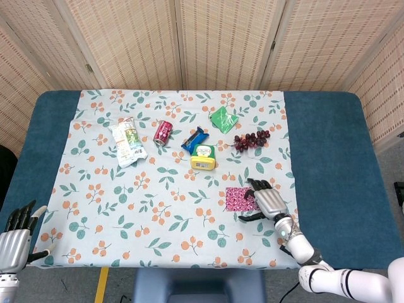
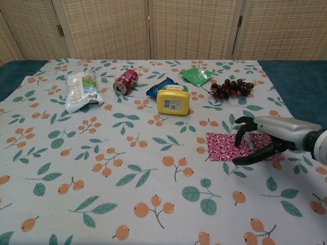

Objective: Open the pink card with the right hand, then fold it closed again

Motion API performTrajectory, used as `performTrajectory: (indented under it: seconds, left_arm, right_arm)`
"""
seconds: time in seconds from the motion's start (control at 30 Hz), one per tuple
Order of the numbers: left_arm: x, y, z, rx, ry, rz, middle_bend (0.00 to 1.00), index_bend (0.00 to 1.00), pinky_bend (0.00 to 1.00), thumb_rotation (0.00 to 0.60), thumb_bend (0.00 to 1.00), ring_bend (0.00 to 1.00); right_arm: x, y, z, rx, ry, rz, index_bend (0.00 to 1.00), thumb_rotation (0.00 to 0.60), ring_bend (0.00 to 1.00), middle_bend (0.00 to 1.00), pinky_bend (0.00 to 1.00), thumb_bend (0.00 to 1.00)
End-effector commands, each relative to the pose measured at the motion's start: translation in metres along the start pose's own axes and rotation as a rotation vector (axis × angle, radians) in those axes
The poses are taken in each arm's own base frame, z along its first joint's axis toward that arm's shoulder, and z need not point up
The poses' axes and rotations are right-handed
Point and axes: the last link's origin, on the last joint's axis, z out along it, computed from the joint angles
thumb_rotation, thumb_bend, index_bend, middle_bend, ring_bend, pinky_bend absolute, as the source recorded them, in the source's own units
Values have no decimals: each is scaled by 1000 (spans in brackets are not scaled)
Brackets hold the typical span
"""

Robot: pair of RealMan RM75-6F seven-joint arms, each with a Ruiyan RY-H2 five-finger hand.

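Step in hand: the end of the opening. The card is already opened and it lies flat.

Card: the flat pink patterned paper card [image 2: 228,146] lies on the floral tablecloth [image 2: 127,168], in the right part of the table and nearer to the front edge than to the back edge.

Right hand: the silver right hand with dark fingers [image 2: 265,138] is over the right part of the card. Its fingers [image 2: 243,133] are curled downward and apart, and the thumb is low beside the front edge of the card. It holds nothing. If the fingertips touch the paper, I cannot tell.

Left hand: the left hand [image 1: 16,235] is at the front left corner of the table, its fingers are spread and it holds nothing.

Next move, as I judge: the hand must draw back to the right without pushing the whole card along the cloth.

Other things: a yellow plastic box [image 2: 173,101] and a bunch of dark grapes [image 2: 232,88] stand toward the back edge, well apart from the card.
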Motion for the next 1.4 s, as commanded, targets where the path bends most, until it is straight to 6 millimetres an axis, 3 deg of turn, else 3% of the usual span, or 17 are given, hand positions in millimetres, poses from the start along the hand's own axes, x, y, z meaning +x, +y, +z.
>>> performTrajectory:
  seconds: [0.03, 0.6, 0.97, 1.4]
  left_arm:
    - [0, 0, 0, -2, 0, 0, 0, 169, 0, 600, 214, 43]
    - [-1, 1, 0, -2, -5, 2, 0, 169, 0, 600, 214, 43]
    - [-2, 3, 0, -10, -7, 0, 0, 169, 0, 600, 214, 43]
    - [-1, 3, -2, -4, -5, 2, 0, 170, 0, 600, 214, 43]
  right_arm:
    - [1, 2, -1, -6, 3, 0, 329, 277, 0, 38, 0, 103]
    - [4, 17, -7, -39, 15, 14, 328, 277, 0, 39, 0, 102]
    - [4, 30, -21, -56, 29, 24, 328, 276, 0, 38, 0, 103]
    - [0, 49, -19, -115, 21, 27, 328, 276, 0, 39, 0, 102]
